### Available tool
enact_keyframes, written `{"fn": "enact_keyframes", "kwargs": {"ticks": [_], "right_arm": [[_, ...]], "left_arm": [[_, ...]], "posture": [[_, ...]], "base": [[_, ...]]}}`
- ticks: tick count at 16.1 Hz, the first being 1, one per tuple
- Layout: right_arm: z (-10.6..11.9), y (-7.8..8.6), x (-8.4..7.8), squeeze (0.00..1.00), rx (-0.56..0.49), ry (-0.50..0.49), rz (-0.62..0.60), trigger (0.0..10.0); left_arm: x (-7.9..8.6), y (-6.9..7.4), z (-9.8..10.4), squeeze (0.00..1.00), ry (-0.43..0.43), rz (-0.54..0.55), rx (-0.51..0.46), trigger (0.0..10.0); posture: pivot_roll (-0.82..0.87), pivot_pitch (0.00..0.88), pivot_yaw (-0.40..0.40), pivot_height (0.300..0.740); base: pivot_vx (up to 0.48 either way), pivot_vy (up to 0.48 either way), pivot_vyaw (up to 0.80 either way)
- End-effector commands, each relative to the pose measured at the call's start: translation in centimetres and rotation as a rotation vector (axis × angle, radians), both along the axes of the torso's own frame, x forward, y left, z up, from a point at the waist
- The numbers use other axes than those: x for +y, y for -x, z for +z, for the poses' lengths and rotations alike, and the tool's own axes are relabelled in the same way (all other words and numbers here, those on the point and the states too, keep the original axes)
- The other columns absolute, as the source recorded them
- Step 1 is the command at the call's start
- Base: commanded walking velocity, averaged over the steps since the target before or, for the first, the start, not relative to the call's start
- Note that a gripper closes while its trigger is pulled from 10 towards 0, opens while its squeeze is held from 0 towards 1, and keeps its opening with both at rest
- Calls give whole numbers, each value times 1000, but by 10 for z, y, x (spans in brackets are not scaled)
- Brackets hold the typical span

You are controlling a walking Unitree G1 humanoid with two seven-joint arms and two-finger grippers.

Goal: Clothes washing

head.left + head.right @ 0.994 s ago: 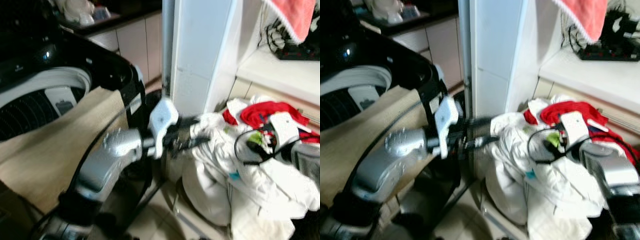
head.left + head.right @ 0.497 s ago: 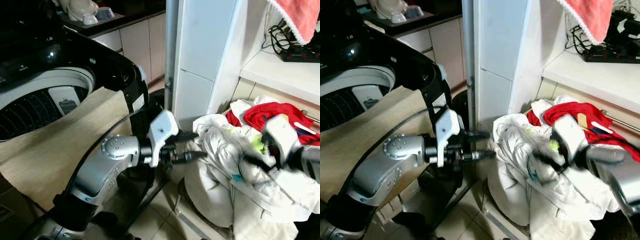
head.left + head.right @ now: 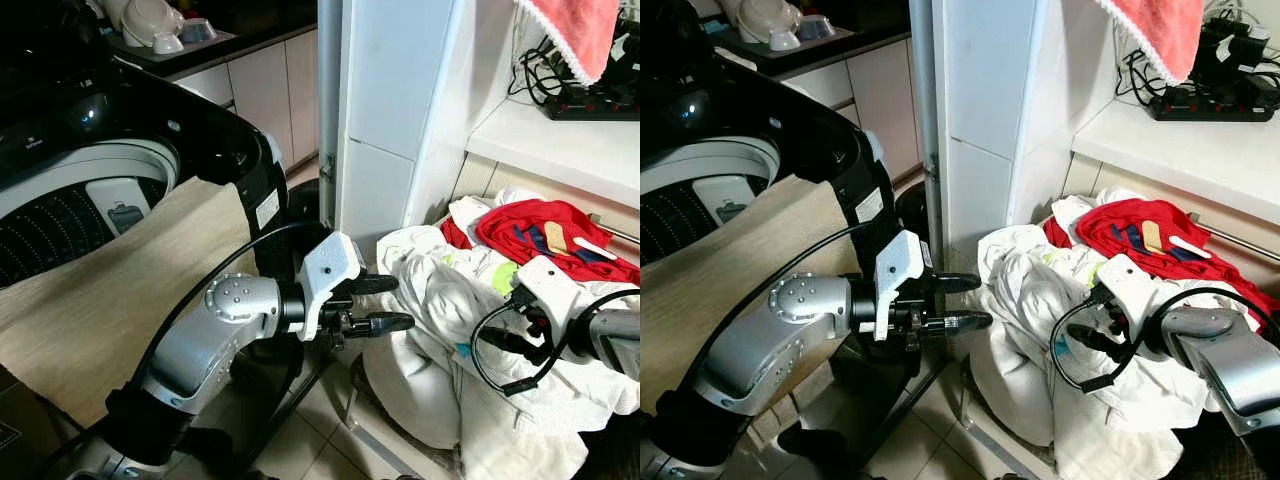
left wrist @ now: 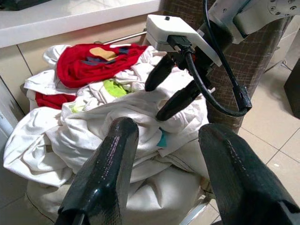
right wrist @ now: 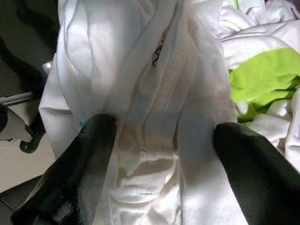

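We see the laundry pile [image 3: 470, 330] heaped right of the washing machine [image 3: 90, 170]. Left gripper [image 3: 385, 303] held just beside it, 2 fingers spread, empty. Right gripper [image 4: 171, 89] spread, pressing white cloth [image 5: 154, 117].

Head cams fwd-down; wrists close, share laundry pile [image 4: 117, 112].

One washing machine [image 3: 110, 170] stands at the upper left, with one beige cloth [image 3: 110, 290] draped over its front. One heap of laundry [image 3: 470, 330] fills the lower right, mostly white, with one red garment [image 3: 540, 230] on top and one bright green piece [image 3: 505, 277] tucked in. One pink towel [image 3: 575, 35] hangs at the upper right, above one black power strip [image 3: 590, 100]. Two grippers, the left gripper [image 3: 385, 303] and the right gripper [image 4: 171, 91], are at the heap.
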State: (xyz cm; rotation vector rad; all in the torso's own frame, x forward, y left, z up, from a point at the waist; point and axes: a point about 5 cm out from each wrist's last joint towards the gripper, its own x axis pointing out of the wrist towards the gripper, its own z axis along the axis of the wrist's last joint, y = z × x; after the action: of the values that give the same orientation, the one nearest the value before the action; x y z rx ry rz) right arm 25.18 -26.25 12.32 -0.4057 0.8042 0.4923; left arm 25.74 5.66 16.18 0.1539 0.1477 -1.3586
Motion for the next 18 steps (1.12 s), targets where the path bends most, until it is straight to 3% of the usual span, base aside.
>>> {"fn": "enact_keyframes", "kwargs": {"ticks": [1,12,15,18], "right_arm": [[0,-1,4,0,-3,2,14,0],[-6,-9,5,0,-14,26,35,0],[-5,-6,4,0,-23,-17,20,0],[5,-7,5,0,-60,-141,-18,0]], "left_arm": [[-1,2,3,0,-7,-17,-17,10000],[-3,0,7,0,9,3,-25,10000],[-1,-1,4,0,16,43,-18,10000],[-2,-6,7,0,47,90,-15,10000]], "posture": [[-119,0,57,740],[-109,0,43,740],[-116,0,53,740],[-111,0,51,740]], "base": [[0,0,0],[0,0,0],[0,0,0],[0,0,0]]}}
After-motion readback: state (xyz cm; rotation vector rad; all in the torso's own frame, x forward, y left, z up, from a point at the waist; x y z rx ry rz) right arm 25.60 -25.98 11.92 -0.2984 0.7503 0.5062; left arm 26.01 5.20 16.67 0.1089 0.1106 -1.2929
